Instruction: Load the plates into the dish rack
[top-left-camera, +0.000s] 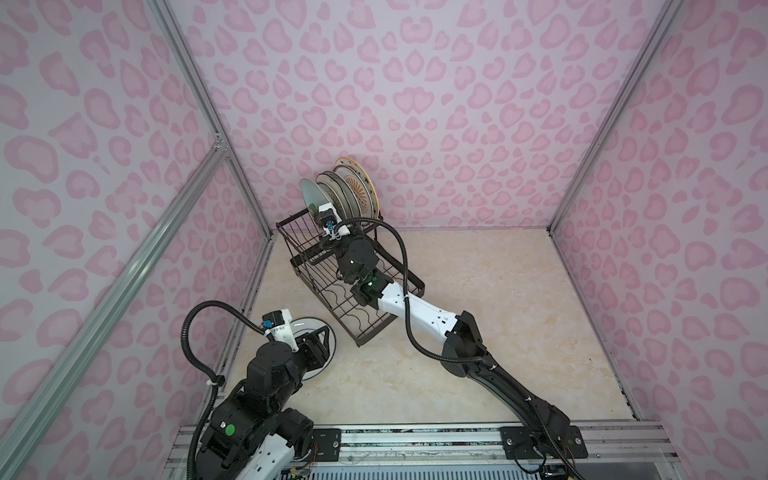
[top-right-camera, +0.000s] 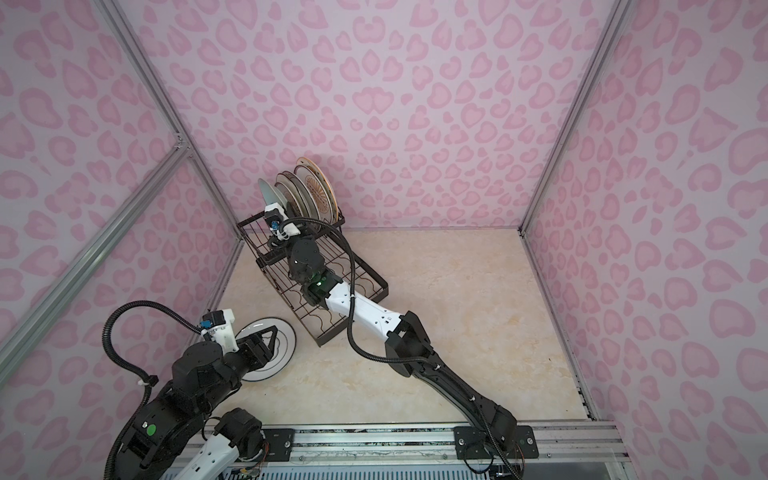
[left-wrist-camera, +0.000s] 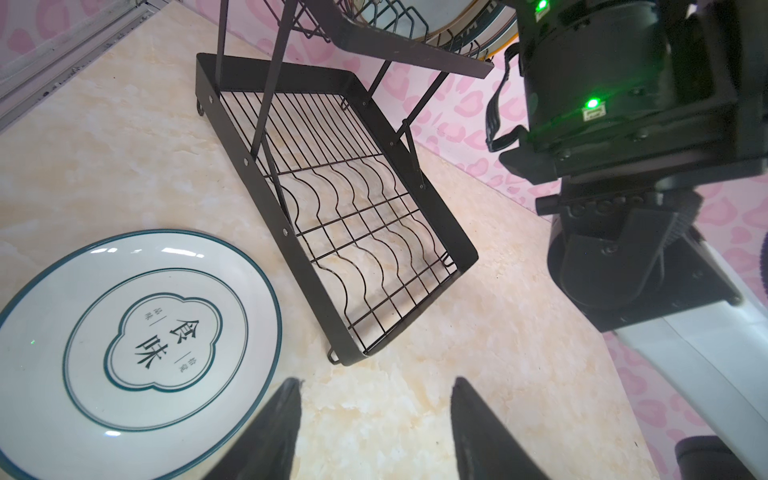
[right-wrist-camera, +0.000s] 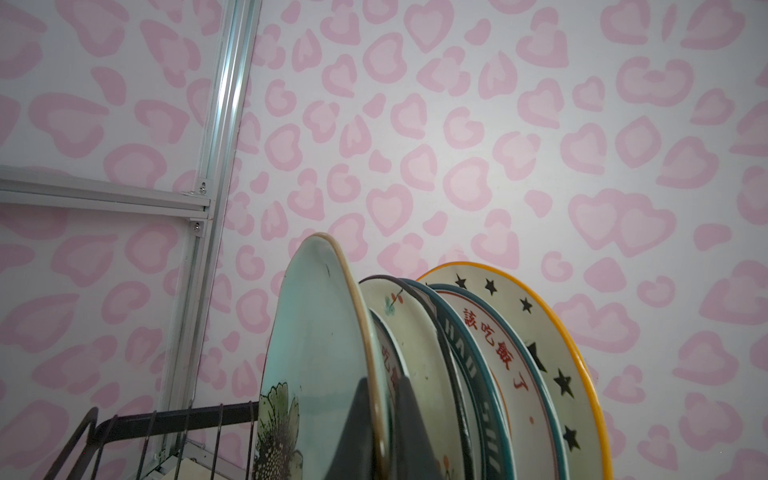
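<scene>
The dish rack (top-left-camera: 353, 316) (left-wrist-camera: 266, 195) sits at the far left of the table (top-left-camera: 498, 311). A row of plates (top-left-camera: 353, 191) stands upright on edge in its raised far tier. The right gripper (right-wrist-camera: 384, 424) is clamped narrowly on the rim of the pale blue-green plate (right-wrist-camera: 316, 345) (top-left-camera: 309, 193) at the left end of that row. A white plate with a dark green rim (left-wrist-camera: 124, 340) (top-right-camera: 286, 340) lies flat at the near left, just beside the rack. The left gripper (left-wrist-camera: 376, 382) hovers at this plate's right edge, jaws moderately apart and holding nothing.

2 top views look down; 2 wrist views closely face rack (left-wrist-camera: 245, 162).
</scene>
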